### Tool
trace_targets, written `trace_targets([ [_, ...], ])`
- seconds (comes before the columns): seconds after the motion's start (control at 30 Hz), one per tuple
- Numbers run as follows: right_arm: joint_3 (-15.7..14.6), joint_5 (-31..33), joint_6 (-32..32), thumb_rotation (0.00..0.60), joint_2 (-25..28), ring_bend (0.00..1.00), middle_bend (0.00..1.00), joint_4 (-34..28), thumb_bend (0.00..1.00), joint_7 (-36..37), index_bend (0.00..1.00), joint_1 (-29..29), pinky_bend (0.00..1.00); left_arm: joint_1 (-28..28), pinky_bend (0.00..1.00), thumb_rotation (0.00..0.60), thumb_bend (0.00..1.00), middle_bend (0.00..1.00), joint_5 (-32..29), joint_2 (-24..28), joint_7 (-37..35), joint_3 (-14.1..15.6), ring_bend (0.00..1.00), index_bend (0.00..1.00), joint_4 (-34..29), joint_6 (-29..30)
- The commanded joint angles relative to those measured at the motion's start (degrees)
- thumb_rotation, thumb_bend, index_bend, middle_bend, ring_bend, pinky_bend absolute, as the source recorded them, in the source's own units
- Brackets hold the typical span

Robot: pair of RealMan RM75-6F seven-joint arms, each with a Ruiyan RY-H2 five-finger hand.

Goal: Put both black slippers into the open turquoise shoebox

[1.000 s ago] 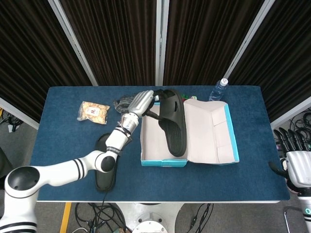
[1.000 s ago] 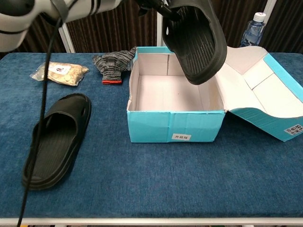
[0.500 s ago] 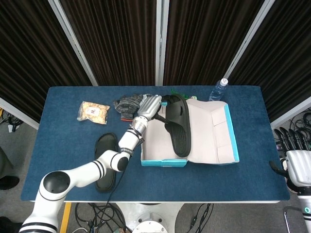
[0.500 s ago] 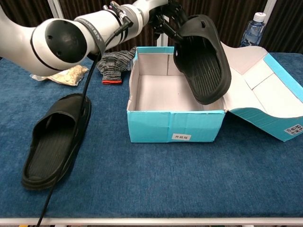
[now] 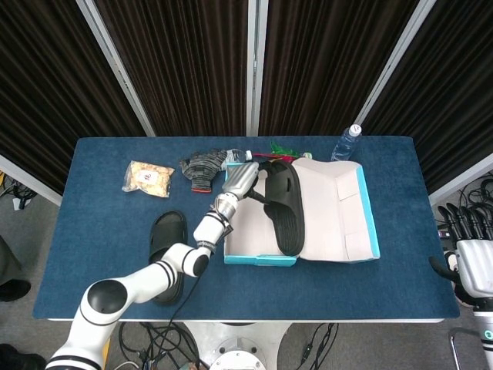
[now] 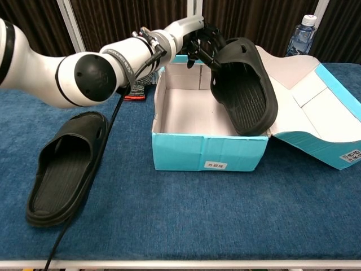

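Taking the turquoise shoebox (image 6: 208, 151) as the landmark: far to its left near the table's back lies a clear snack packet (image 5: 148, 177) with a red mark whose writing is too small to read; nearer the box, a grey knitted cloth with a red edge (image 5: 202, 166); to the box's front-left, the second black slipper (image 6: 65, 167) lies flat on the blue table (image 6: 169, 226), sole down, well apart from the box. The left hand (image 6: 198, 40) reaches over the box's back-left corner, its fingers closed on the strap of the held black slipper (image 6: 245, 84), which tilts inside the box against the right wall, heel down; a small white label on the box's front wall carries characters I cannot read. Right of it the lid (image 5: 339, 208) lies open; behind, a water bottle (image 5: 345, 142); far right, off the table's edge, the right hand (image 5: 468, 262) holds nothing, fingers apart.
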Motion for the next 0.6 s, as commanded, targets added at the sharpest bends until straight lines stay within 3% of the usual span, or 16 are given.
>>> trace_targets([
  [0.03, 0.0, 0.0, 0.0, 0.6, 0.0, 0.0, 0.06, 0.0, 0.12, 0.1, 0.0, 0.0, 0.0, 0.2, 0.73, 0.6, 0.0, 0.66, 0.5, -1.4, -0.7, 0.5, 0.87, 0.67, 1.7, -0.7],
  [0.6, -0.1, 0.1, 0.1, 0.6, 0.1, 0.0, 0.07, 0.3, 0.12, 0.4, 0.0, -0.2, 0.0, -1.3, 0.69, 0.6, 0.0, 0.66, 2.4, -7.3, 0.9, 0.9, 0.87, 0.68, 11.3, -2.3],
])
